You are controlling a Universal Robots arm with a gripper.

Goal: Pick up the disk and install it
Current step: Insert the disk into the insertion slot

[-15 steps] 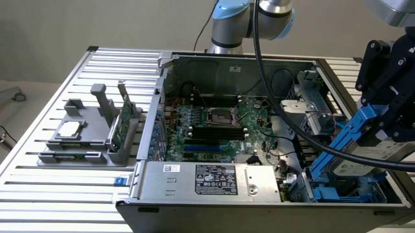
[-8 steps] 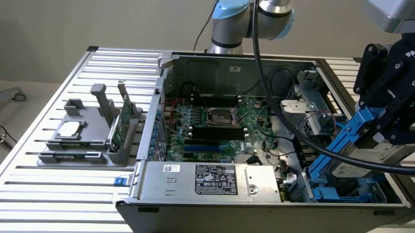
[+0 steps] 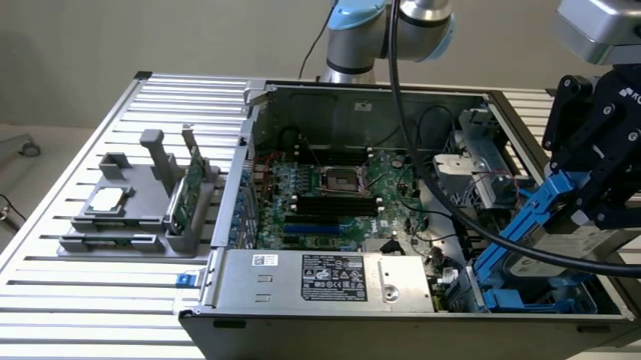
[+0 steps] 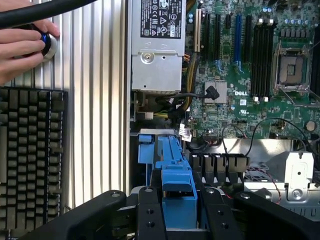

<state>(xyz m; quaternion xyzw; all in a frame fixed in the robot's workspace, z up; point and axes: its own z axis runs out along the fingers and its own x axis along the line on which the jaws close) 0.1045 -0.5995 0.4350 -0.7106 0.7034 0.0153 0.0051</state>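
The disk (image 3: 579, 244) is a silver-grey drive with blue side rails. It hangs tilted over the front corner of the open computer case (image 3: 350, 101), on the exterior view's right. My black gripper (image 3: 593, 201) is shut on it from above. In the wrist view the disk's blue rail (image 4: 177, 197) sits between my two black fingers (image 4: 150, 215), and the gripper (image 4: 181, 217) is clamped on it. Just below the disk lies the blue plastic drive bay (image 3: 531, 300), also seen as blue bay parts (image 4: 167, 152) beyond the rail.
The case holds a green motherboard (image 3: 331, 187) and a silver power supply (image 3: 320, 277). A thick black cable (image 3: 440, 187) crosses over it. A grey fixture (image 3: 130, 225) on the slatted table holds a green card (image 3: 188, 184) and a chip (image 3: 108, 199). A hand (image 4: 20, 45) and a keyboard (image 4: 30, 160) lie beside the case.
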